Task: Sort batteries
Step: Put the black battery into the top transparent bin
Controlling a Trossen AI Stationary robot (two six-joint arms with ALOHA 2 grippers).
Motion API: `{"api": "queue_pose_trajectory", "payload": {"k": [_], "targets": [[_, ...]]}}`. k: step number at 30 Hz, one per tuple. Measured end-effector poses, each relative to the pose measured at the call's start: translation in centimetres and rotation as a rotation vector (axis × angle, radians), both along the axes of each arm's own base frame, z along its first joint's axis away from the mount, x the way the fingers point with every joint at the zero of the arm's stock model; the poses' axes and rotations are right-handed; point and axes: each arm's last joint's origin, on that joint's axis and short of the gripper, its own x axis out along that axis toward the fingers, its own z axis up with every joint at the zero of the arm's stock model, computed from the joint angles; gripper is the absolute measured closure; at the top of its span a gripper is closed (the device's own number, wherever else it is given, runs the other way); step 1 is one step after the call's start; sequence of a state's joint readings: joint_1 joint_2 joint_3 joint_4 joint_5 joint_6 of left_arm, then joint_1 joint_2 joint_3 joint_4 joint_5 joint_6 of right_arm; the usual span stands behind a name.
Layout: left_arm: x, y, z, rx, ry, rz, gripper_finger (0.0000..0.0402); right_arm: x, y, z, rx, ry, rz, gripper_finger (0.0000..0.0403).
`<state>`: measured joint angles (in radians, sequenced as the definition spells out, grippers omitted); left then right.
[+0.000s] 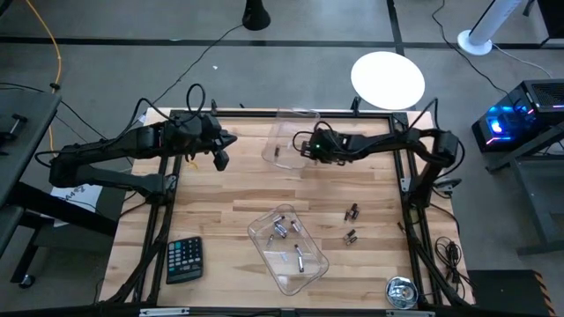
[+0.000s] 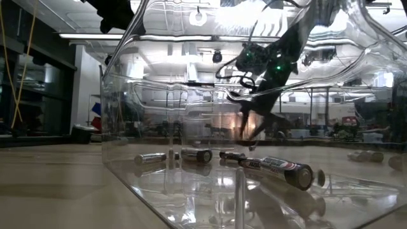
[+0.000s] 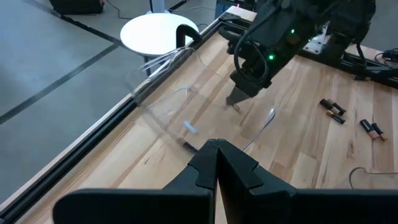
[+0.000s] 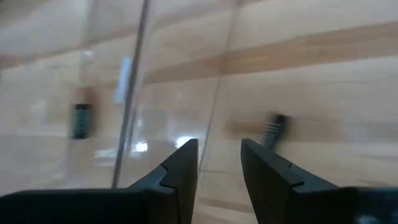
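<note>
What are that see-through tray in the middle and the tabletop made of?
The tray looks like thin clear plastic, glossy: the batteries inside show through its walls. The tabletop looks like pale wood planks with visible grain, probably varnished.

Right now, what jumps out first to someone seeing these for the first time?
The right end effector hangs open over the clear tray at the table's far edge, one small battery lying inside that tray. A second clear tray near the front centre holds several batteries, with two loose groups on the wood to its right. The left end effector, shut, waits at far left.
</note>
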<state>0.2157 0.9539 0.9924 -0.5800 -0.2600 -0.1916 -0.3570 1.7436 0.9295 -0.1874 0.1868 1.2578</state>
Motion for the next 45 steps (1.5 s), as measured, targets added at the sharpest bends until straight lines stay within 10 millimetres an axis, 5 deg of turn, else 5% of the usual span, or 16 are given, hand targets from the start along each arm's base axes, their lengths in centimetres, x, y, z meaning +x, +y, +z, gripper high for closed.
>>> {"api": "queue_pose_trajectory", "payload": {"k": [5,18,26,33,45], "targets": [[0.0,0.0,0.0,0.001,0.004,-0.001,0.0401,0.8,0.1,-0.2,-0.016,-0.05,0.019,0.0285],[-0.1,0.0,-0.1,0.003,0.012,0.006,0.0401,-1.1,0.5,-1.2,0.038,0.153,-0.051,0.0285],[-0.1,0.0,-0.1,0.003,0.015,0.006,0.0402,-0.8,0.1,2.4,-0.048,0.153,0.049,0.0285],[-0.1,0.0,-0.1,0.002,0.017,0.007,0.0402,-2.3,-3.0,2.4,-0.131,0.439,0.378,0.0285],[-0.2,0.0,-0.2,-0.019,0.019,0.022,0.0401,-2.6,-5.5,-0.9,-0.125,0.529,0.662,0.0285]]}}
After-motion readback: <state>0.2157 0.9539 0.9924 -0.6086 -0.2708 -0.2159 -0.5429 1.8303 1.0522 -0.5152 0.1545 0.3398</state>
